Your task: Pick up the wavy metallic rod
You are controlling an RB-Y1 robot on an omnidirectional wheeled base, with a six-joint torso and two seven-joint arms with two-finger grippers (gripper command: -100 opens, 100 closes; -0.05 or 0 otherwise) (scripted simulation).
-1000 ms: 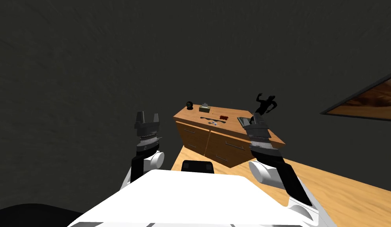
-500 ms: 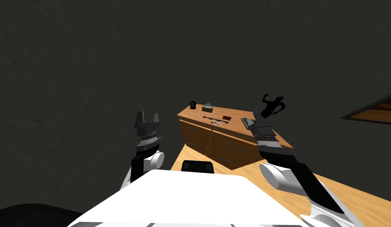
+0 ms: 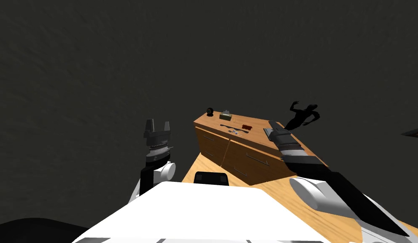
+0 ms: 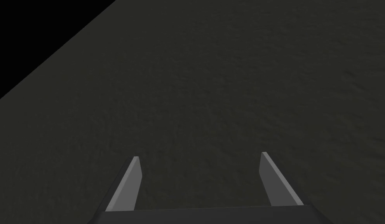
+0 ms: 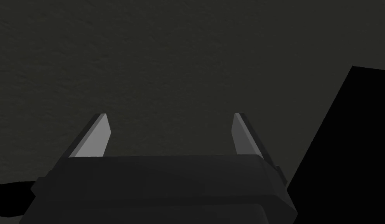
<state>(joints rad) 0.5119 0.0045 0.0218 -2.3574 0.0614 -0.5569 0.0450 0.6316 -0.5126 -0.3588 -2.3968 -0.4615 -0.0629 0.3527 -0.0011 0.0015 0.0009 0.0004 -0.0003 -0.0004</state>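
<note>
One wooden dresser (image 3: pixel 229 149) stands ahead. Both grippers empty, fingers spread wide: left gripper (image 3: pixel 157 123) raised, well apart from dresser; right gripper (image 5: pixel 170 114) still short of dresser. Wavy rod (image 3: pixel 227 126) lies flat on top, near tan box (image 3: pixel 226 114). Rod seems thin, stiff, light, maybe slippery; take at middle. No writing readable.

dim all round, dark grey wall (image 3: pixel 119 63) soaking up light; wood dresser (image 3: pixel 241 158) and floor (image 3: pixel 199 164) brightest; black figurine (image 3: pixel 303 118) pure silhouette; wide-lens slant; wrist views murky.
</note>
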